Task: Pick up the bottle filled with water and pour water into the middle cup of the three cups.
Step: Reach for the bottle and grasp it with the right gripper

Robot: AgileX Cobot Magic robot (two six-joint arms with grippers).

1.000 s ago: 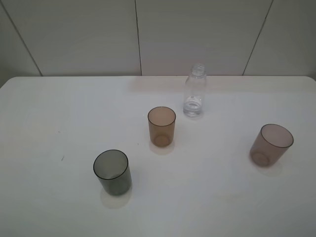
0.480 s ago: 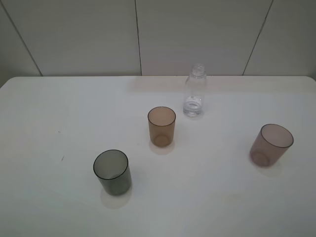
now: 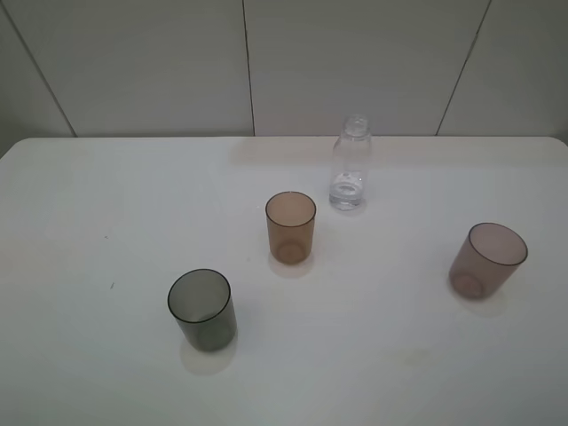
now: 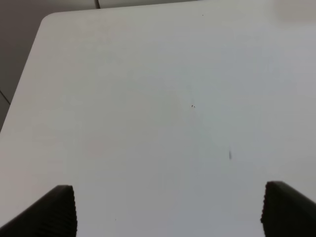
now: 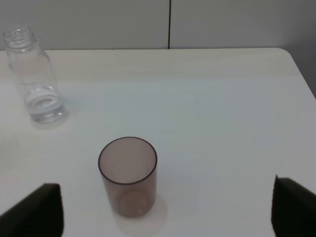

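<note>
The clear bottle [image 3: 351, 164] stands upright near the table's back, with a little water in its bottom; it also shows in the right wrist view [image 5: 33, 76]. The amber-brown middle cup [image 3: 290, 227] stands in front of it to the left. The dark grey cup [image 3: 202, 309] is at the front left. The mauve-pink cup [image 3: 486, 259] is at the right and shows in the right wrist view [image 5: 128, 176]. No gripper shows in the high view. My left gripper [image 4: 168, 210] is open over bare table. My right gripper [image 5: 165, 210] is open, with the pink cup beyond its fingertips.
The white table [image 3: 115, 204] has a rounded back left corner in the left wrist view [image 4: 49, 19] and a right edge in the right wrist view [image 5: 298, 69]. A pale panelled wall [image 3: 177, 62] stands behind it.
</note>
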